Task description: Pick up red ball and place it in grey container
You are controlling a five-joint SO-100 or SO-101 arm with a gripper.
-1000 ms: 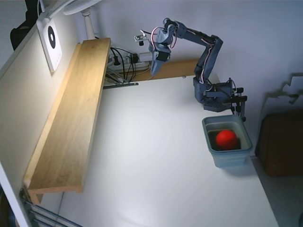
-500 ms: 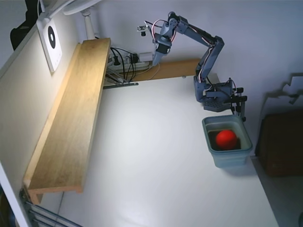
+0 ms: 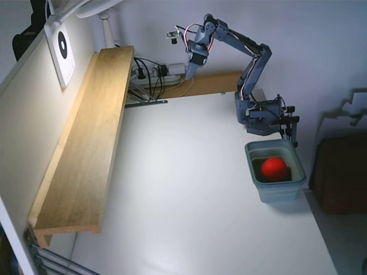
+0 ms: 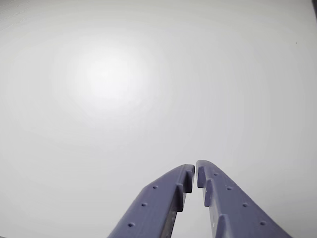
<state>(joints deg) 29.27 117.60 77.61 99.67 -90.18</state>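
The red ball (image 3: 274,168) lies inside the grey container (image 3: 256,150), a small grey-blue tub at the table's right edge in the fixed view, just in front of the arm's base. My gripper (image 3: 188,73) hangs high over the back of the table, far to the left of the tub, pointing down. In the wrist view the gripper (image 4: 195,171) has its two blue fingers touching at the tips with nothing between them, over bare white table. Neither the ball nor the tub shows in the wrist view.
A long wooden shelf (image 3: 86,143) runs along the left side. Cables and a power strip (image 3: 152,74) lie at the back, under the gripper. The arm's base (image 3: 261,114) is clamped at the right edge. A brown box (image 3: 341,172) stands beyond the table on the right.
Between one second and half a second ago the arm rose and drew back a little toward the rear wall. Since then it has held still. The ball has stayed in the tub.
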